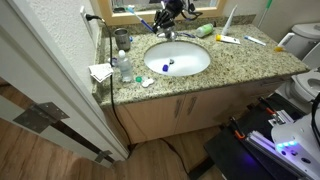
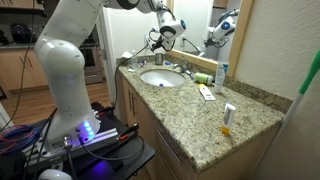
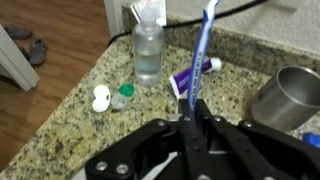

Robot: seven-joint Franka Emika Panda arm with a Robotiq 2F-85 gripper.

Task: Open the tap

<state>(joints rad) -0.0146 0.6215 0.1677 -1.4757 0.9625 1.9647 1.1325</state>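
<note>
The tap (image 1: pixel 169 35) is a small chrome faucet at the back rim of the oval white basin (image 1: pixel 150 56) in the granite counter. My gripper (image 1: pixel 163 20) hangs above the basin's left side, in front of the tap, near the mirror; it also shows in an exterior view (image 2: pixel 160 38). In the wrist view the gripper (image 3: pixel 192 105) is shut on a blue toothbrush (image 3: pixel 203 45) that sticks out past the fingertips. The tap is out of the wrist view.
Under the gripper in the wrist view are a steel cup (image 3: pixel 290 95), a clear bottle (image 3: pixel 148 50), a purple toothpaste tube (image 3: pixel 197 73) and a white and green lens case (image 3: pixel 110 97). Tubes and bottles (image 2: pixel 205 78) lie beside the basin. A toilet (image 1: pixel 305 45) stands past the counter end.
</note>
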